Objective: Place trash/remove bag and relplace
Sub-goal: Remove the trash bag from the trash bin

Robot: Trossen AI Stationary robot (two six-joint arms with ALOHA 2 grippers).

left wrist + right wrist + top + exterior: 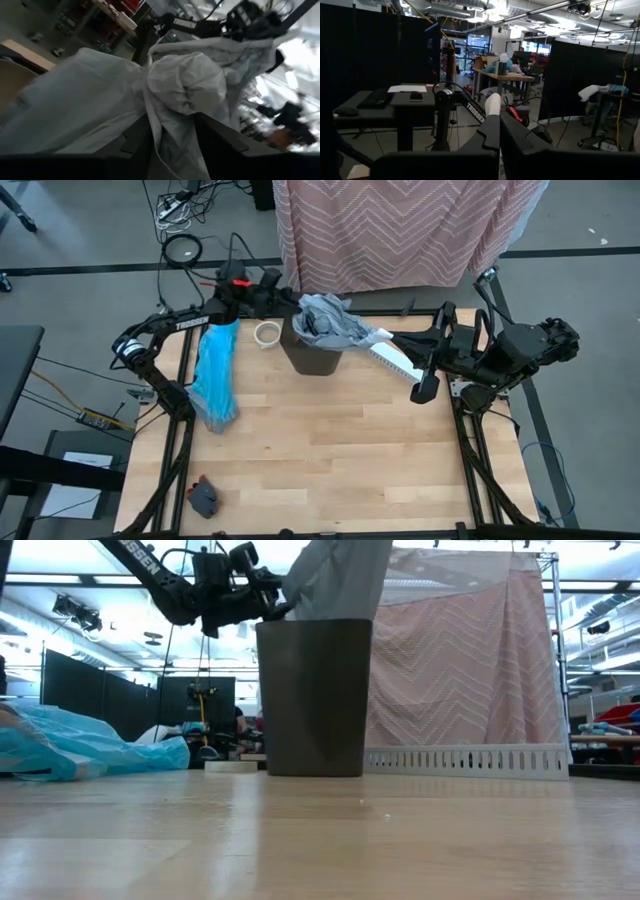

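Hovering left gripper, fingers apart, at rim of bin; grey bag bunched between fingers, ungripped.

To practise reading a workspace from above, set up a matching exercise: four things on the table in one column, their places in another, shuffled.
Things:
1. grey bag
2. turquoise bag
3. tape ring
4. long white box

Places:
A. flat on the table, left of the bin
B. bunched on top of the bin
C. right of the bin
D. between the turquoise bag and the bin

Pairs: 1-B, 2-A, 3-D, 4-C
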